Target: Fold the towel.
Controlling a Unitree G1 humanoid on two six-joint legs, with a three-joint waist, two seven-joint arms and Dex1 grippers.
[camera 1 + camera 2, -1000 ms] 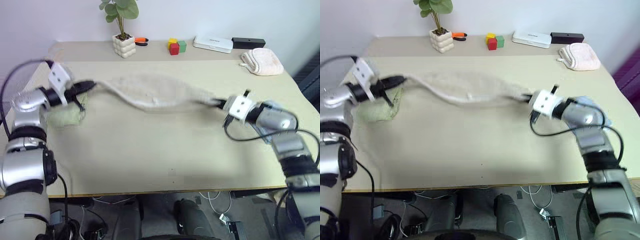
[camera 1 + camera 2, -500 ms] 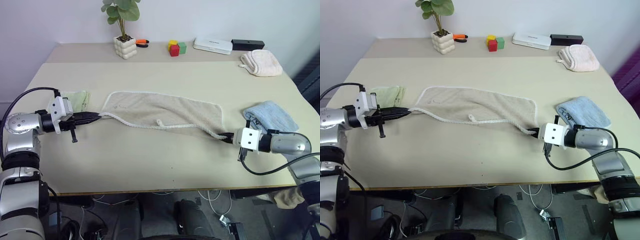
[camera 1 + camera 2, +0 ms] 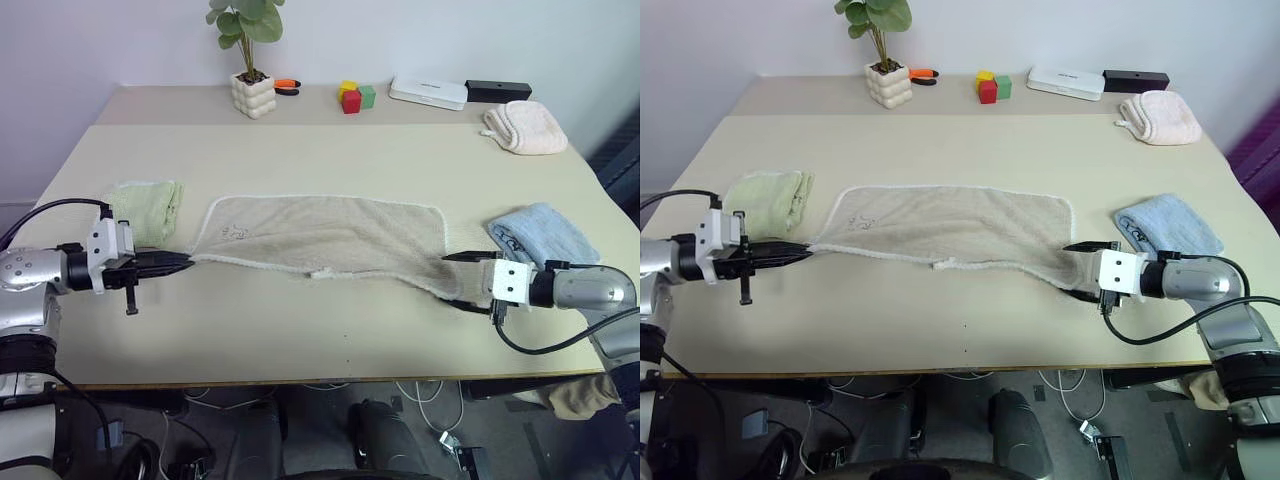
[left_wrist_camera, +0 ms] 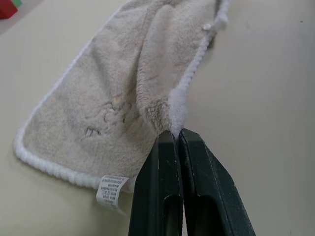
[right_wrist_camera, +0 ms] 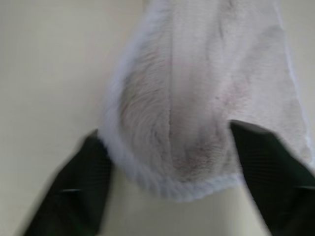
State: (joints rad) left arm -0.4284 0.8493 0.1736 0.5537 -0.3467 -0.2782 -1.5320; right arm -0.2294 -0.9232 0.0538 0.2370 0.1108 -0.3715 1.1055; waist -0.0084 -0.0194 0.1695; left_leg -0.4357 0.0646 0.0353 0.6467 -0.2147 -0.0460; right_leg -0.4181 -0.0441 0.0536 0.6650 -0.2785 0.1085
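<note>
Where its two black fingers press together, the left gripper pinches the near left corner of the towel, the pale corded edge bunched right at the fingertips. In the left wrist view a small white label hangs from the hem beside the fingers, and a faint dark mark sits on the pile close to that corner. In the head views the left gripper lies low over the table, pointing toward the robot's right, just in front of the small light-green folded towel.

The right gripper stands spread wide, one finger on each side of the towel's near right corner, which lies slack between them; neither finger presses on the cloth. In the left eye view that gripper points toward the robot's left, with the light-blue folded towel just beyond it.

Between the two grippers the towel lies spread across the middle of the table as a long beige band, its far edge nearly straight, its near edge sagging and rumpled around the middle, where a short bit of white cord sticks out.

Along the far side of the table stand a potted plant, an orange-handled tool, coloured blocks, a flat white box, a black box and a folded pinkish cloth.
</note>
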